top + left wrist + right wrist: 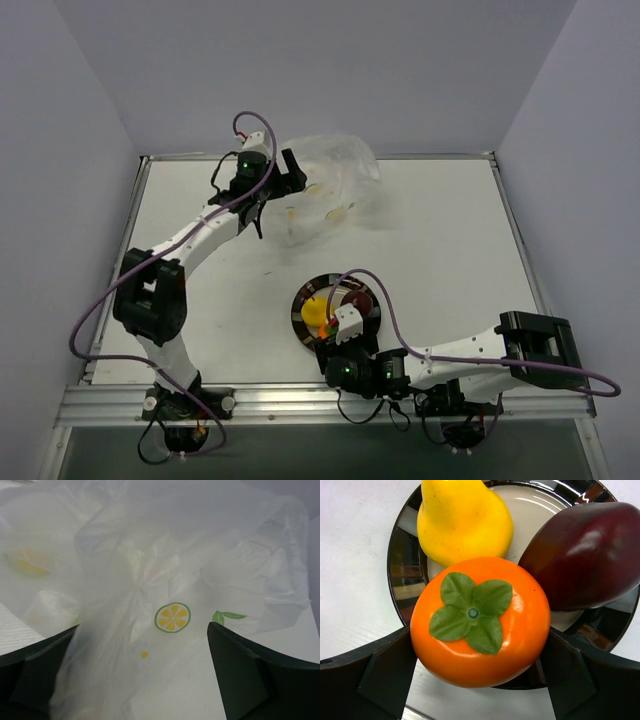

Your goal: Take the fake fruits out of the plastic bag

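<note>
Fake fruits (335, 308) looked all out: from the overhead view, the yellow, dark red and orange ones sat together on the plate (300, 297) near the front of the table (450, 240), well apart from the plastic bag (330, 190), which lay slumped at the far edge by the back wall. Left gripper (278, 195) was at the bag's left side, right gripper (332, 336) at the plate's near rim; bare tabletop between bag and plate and off to the right gave room to pull back. Left wrist view: fingers (240, 670) spread wide, bag film (200, 555) draped between them and over the left one, only printed citrus and leaf marks visible, no fruit seen inside. Right wrist view: fingers (580, 680) stood wide, right at both flanks of the orange fruit (480, 622); couldn't tell if they gripped it or were loose. Orange sat over the plate's near rim (400, 555), touching the yellow fruit (462, 520) and close against the dark red one (585, 555). My read: only letting go and backing out remained; the rim perch could let the orange roll off toward the table front.
</note>
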